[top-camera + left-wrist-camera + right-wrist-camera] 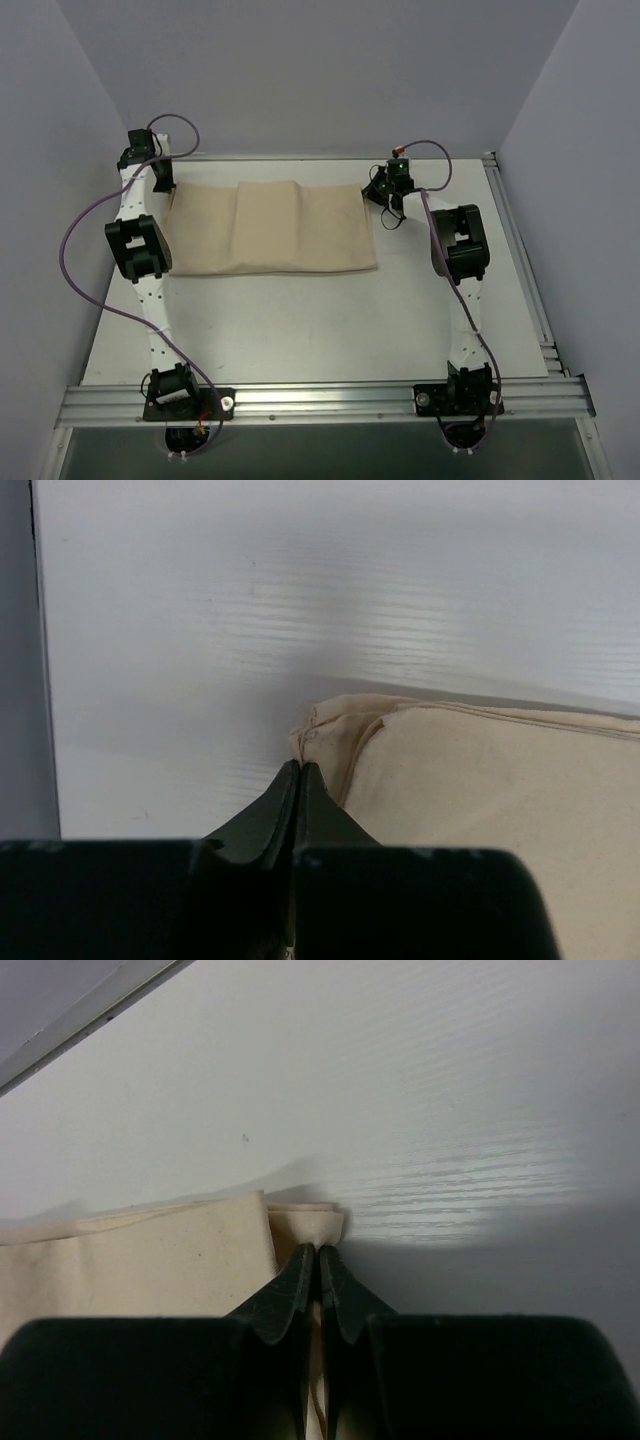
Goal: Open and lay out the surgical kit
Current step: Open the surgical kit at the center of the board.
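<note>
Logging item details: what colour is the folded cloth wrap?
Plain beige cloth wrap, no pattern; clearest from the top external view.

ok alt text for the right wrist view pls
The right end effector, fingers closed together, pinches the corner of a folded beige cloth wrap lying on a white table. The wrap stretches off to the left; a metal rail crosses the upper left corner.

The cloth wrap (270,228) lies on the far half of the table (330,320), between the two arms.
</note>
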You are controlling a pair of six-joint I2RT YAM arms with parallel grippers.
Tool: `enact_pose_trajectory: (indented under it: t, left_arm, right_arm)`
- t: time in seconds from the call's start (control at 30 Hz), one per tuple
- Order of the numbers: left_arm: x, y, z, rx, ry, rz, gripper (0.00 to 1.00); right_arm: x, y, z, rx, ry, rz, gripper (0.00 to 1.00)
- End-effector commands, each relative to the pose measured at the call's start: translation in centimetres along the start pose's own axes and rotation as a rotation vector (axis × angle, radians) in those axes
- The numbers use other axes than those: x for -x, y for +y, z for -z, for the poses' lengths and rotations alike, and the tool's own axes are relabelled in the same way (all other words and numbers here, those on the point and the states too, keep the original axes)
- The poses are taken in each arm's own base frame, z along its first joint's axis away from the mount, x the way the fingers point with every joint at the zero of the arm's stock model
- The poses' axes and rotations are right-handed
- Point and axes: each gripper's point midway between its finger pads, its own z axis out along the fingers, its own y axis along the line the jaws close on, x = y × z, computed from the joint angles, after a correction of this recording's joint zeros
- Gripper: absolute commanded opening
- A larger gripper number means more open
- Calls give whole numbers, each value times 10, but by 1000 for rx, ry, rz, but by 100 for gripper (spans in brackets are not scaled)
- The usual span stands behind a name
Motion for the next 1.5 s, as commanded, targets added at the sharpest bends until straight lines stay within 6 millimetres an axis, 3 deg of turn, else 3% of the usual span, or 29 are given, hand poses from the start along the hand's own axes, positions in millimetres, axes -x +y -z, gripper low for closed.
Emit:
enact_pose_trajectory:
  t: [0.0,0.2,0.23,0.37,0.53,0.7,0.83,1.1,1.23,1.27,1.37,1.47]
  left_arm:
    - [24,17,2,66,-67,-37,2]
    - [35,16,-3,57,-105,-42,5]
    - [34,15,-1,49,-104,-44,24]
    - [48,6,14,1,-151,-48,55]
    - [71,-5,49,-63,-222,-45,58]
    - [66,-20,57,-142,-216,-47,57]
    - [59,-22,45,-154,-191,-40,55]
    - [27,-26,15,-185,-73,-18,42]
    - [19,-20,0,-162,-61,-5,43]
    - [21,-20,-1,-161,-70,-5,44]
    - [11,-20,-10,-161,-34,6,46]
    - [13,-15,-12,-133,-41,8,48]
  right_arm:
    - [-3,0,-5,-42,0,-13,0]
    - [13,1,-5,-79,-10,49,0]
    - [14,1,-4,-86,-6,65,5]
    - [37,10,12,-107,-46,127,17]
    - [52,27,25,-98,-73,232,20]
    - [29,29,15,-51,-16,270,15]
    - [23,37,10,-19,-19,278,9]
    - [44,56,28,-44,-83,322,9]
    - [36,61,22,-16,-59,343,10]
    - [26,55,16,-32,-27,343,9]
    - [19,53,8,-31,-1,342,11]
    - [11,50,0,-31,24,338,12]
